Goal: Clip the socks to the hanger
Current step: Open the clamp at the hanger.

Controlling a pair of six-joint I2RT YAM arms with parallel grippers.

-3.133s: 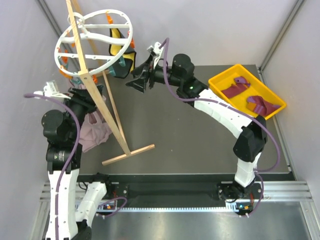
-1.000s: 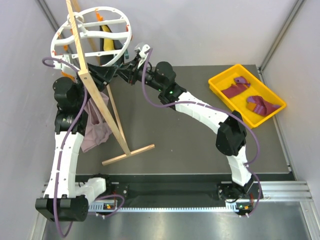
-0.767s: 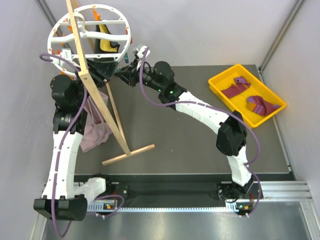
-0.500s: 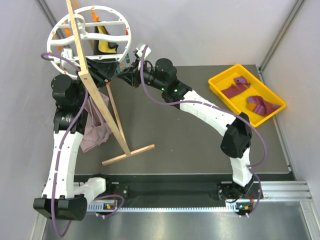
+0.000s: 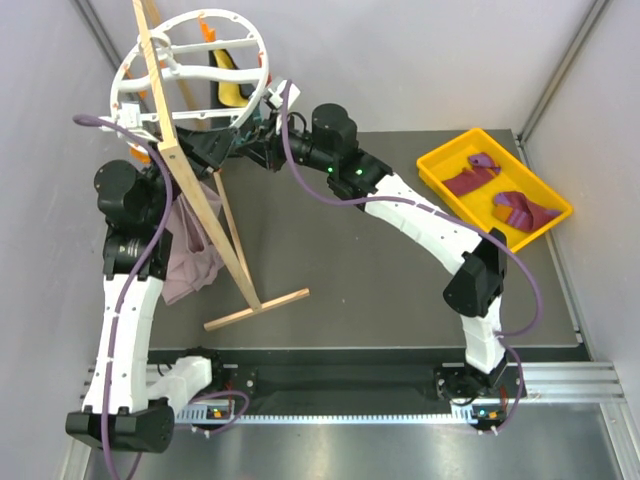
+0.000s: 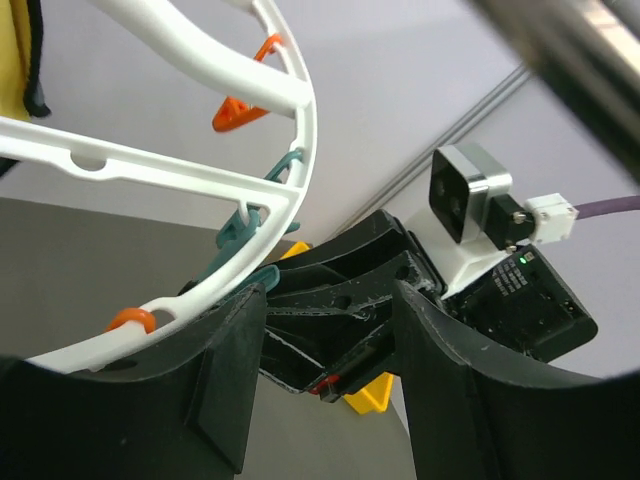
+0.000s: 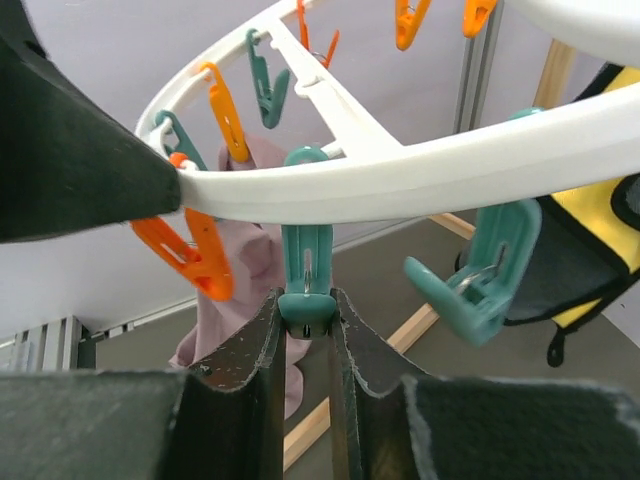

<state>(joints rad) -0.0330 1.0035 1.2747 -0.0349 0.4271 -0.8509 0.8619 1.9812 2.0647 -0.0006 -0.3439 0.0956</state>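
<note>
Overhead and wrist views. The hanger [image 5: 264, 72] sat high and tilted against the wooden stand [image 5: 205, 205] at the far left corner of the table [image 5: 350, 290], and both arms reached up to its near rim. The right gripper [image 7: 305, 300] had its two fingers drawn close together, with the lower end of a teal clip [image 7: 305, 262] pinched between their tips; this clip hung straight down from the underside of the rim, with an orange clip [image 7: 195, 255] to one side and a second teal one to the other. The left gripper [image 6: 325, 290] had its jaws set wide apart. Nothing was seen gripped between them, and the hanger's rim crossed just above one finger, though contact could not be judged. The right gripper's dark body lay just beyond the gap. The socks [image 5: 520, 210] lay side by side in the yellow tray [image 5: 525, 172] at the far right of the table, well apart from the hanger and from both grippers. A pale mauve cloth [image 5: 190, 265] hung below the rim beside the stand, and a yellow-and-black garment [image 5: 232, 88] hung within the hanger's far side.
</note>
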